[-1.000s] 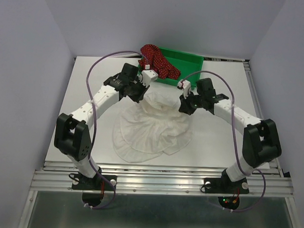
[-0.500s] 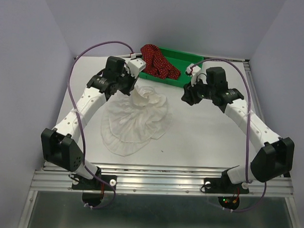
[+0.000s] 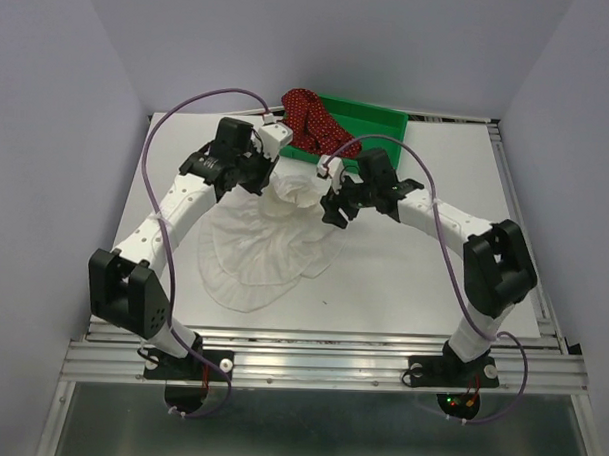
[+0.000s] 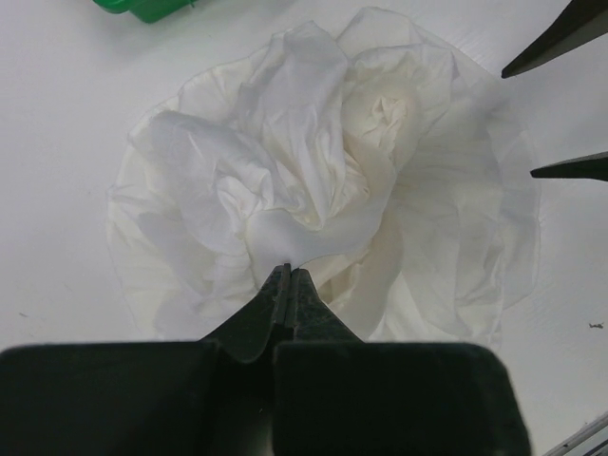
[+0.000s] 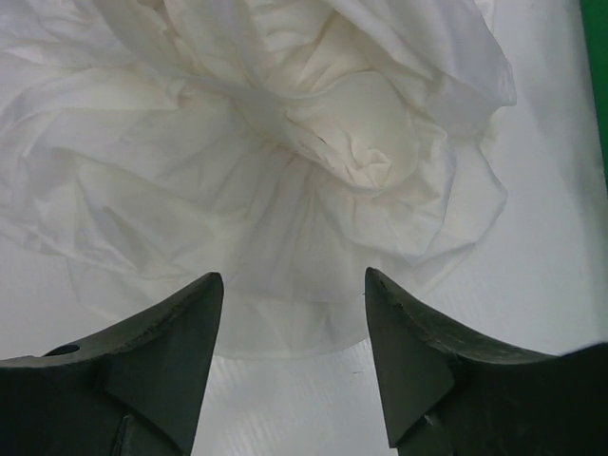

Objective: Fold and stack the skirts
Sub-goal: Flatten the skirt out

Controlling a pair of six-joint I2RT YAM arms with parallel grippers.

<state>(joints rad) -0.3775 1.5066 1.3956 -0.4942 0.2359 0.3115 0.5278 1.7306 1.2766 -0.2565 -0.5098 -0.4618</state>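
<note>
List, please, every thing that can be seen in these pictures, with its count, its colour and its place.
white skirt: one, white, crumpled on the middle of the table
red skirt: one, dark red with white dots, draped over the left end of the tray
green tray: one, green, at the far edge of the table
table: one, white
cables: two, purple, one looping along each arm
left gripper: one, black, shut on the white skirt
right gripper: one, black, open beside the white skirt

White table (image 3: 433, 283), white skirt (image 3: 264, 252), green tray (image 3: 380, 120)
</note>
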